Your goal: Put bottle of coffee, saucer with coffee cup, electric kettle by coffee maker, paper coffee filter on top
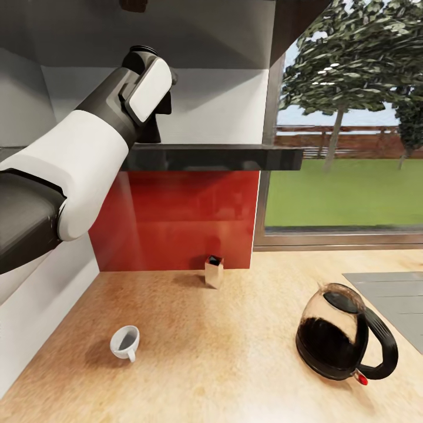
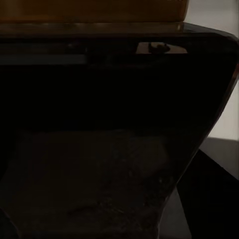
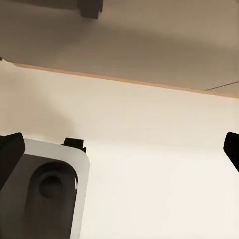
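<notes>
Head view: my left arm (image 1: 88,141) reaches up to the kitchen shelf (image 1: 211,157), its fingers hidden behind the wrist. The electric kettle (image 1: 343,332) and the coffee cup (image 1: 125,342) sit well apart on the kitchen countertop (image 1: 235,376).

Left wrist view: a dark jar with a yellowish lid, probably the bottle of coffee (image 2: 109,114), looms close; I cannot tell whether I hold it. I'd judge it rigid, light and slippery, best gripped round the body.

Right wrist view: my right gripper (image 3: 124,149) is spread wide and empty.

Red glossy splashback panel (image 1: 176,217) behind worktop, white wall (image 1: 211,106) above it. Grey-white side wall (image 1: 35,288) at left. Large window (image 1: 346,170) at right, dark frame, wooden sill along bottom. Outside: green lawn (image 1: 346,200), trees (image 1: 346,59), brown fence (image 1: 352,141), pale sky. Daylight bright, soft shadows on wood surface. Grey panel (image 1: 393,299) inset at right edge. In right wrist view, pale floor (image 3: 149,164) meets darker beige surface.
</notes>
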### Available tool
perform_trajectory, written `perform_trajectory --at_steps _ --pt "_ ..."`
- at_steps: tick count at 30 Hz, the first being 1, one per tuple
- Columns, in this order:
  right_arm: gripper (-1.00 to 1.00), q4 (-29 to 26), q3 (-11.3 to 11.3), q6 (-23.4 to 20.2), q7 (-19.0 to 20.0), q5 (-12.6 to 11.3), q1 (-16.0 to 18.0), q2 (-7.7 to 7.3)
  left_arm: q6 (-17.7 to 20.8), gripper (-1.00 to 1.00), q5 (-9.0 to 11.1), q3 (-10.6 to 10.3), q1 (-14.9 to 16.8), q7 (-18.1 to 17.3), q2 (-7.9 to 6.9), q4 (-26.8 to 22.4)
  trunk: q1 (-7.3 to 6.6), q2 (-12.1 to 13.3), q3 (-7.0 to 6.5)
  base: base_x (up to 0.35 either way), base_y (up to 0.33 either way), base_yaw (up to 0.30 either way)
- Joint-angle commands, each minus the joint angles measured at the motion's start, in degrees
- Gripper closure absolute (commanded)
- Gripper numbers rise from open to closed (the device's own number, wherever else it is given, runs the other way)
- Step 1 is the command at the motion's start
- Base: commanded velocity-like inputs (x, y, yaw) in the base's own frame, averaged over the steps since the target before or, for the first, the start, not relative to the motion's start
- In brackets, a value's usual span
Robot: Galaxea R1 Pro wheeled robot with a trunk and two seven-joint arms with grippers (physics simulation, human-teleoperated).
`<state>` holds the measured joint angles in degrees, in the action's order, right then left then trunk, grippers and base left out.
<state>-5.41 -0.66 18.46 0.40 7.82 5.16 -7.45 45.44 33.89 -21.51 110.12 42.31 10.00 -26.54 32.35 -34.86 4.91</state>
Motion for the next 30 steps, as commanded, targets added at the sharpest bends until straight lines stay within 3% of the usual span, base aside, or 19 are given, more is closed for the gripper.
perform_trajectory --at_steps 1,7,30 --pt "-1.00 0.0 0.0 0.2 0.0 0.3 0.0 -0.02 0.1 1.00 0.5 -0.2 0.1 0.5 0.00 0.0 0.02 -0.1 0.11 0.000 0.000 0.000" --pt "-1.00 0.0 0.0 0.2 0.0 0.3 0.1 -0.02 0.1 1.00 0.5 -0.2 0.1 0.5 0.00 -0.1 -1.30 2.3 -0.97 0.000 0.000 0.000" --pt "-1.00 0.0 0.0 0.2 0.1 0.3 0.0 0.02 0.1 1.00 0.5 -0.3 0.1 0.4 0.00 -0.3 -1.30 2.3 -0.97 -0.002 -0.002 0.000"
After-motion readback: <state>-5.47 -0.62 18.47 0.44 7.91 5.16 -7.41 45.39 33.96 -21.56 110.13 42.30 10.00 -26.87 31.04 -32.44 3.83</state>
